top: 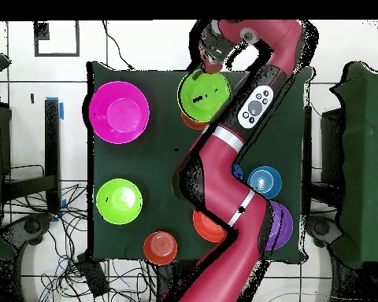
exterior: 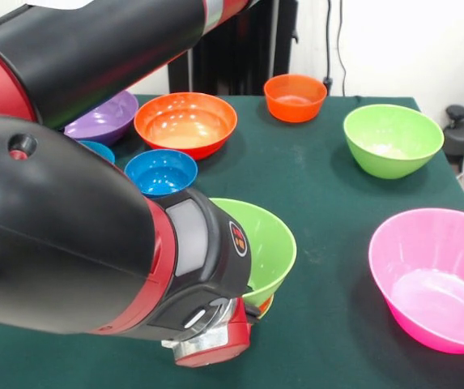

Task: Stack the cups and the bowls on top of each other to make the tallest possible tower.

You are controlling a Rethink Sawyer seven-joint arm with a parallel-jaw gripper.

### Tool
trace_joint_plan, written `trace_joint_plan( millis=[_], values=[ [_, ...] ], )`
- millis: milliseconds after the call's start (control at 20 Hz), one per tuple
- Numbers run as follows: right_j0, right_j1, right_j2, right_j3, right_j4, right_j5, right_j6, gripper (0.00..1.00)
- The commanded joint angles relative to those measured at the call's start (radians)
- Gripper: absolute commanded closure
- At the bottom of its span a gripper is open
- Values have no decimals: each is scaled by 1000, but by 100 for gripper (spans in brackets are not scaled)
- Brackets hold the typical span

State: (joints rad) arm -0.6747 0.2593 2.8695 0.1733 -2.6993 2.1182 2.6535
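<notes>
- Gripper sits at the rim of the tower, near the table edge; it is clenched
- Tower so far: wide lime green bowl on top, orange band just showing beneath; low, few pieces
- Still loose on the table: pink bowl, second lime green bowl, small orange bowl, large orange bowl, blue bowl, purple bowl
- Judgement: early stage; most stacking remains

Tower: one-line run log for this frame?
arm over tower | lime green bowl on top, orange beneath | gripper state: clenched | pink bowl loose | blue bowl loose
</notes>
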Motion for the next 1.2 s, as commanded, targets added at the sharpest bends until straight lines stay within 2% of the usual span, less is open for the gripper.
trace_joint_plan(
  millis=[50,400,900,1200],
  values=[
    [4,-1,-76,-155,-83,98,-30,100],
    [9,-9,-92,-150,-76,143,-105,100],
    [18,-18,-125,-144,-44,187,-153,100],
    [21,-12,-126,-144,-41,170,-135,100]
  ],
)
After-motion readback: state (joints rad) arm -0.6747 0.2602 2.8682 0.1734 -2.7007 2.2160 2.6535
